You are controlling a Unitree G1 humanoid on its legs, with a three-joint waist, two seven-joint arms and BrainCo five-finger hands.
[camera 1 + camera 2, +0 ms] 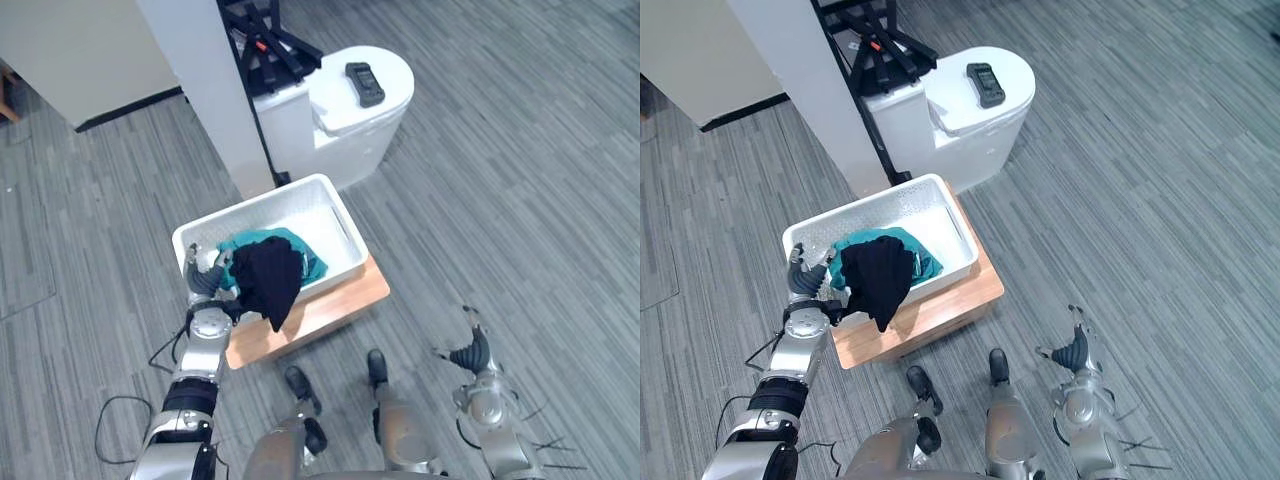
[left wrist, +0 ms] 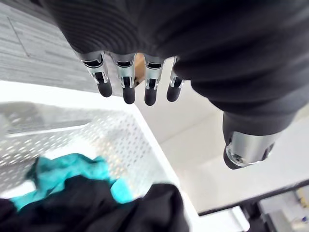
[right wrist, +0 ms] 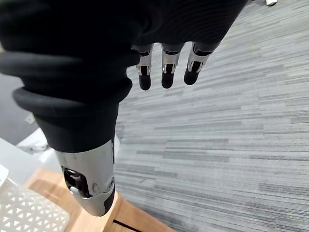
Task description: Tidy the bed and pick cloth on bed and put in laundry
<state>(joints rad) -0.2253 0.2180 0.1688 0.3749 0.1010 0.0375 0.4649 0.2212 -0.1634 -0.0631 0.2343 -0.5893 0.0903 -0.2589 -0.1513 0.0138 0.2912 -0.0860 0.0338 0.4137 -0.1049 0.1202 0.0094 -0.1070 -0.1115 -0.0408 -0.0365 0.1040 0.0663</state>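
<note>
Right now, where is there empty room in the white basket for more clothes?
The white basket is bare at its far right end, between its walls and the teal cloth. Its near left is crowded: black cloth hangs over the near rim, with the left hand at that corner. The wooden platform has a bare strip on the right.

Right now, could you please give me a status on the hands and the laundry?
Both open: left hand at the basket, right hand over the floor. In basket: black cloth and teal cloth, black hanging over rim. Nothing blocking.
</note>
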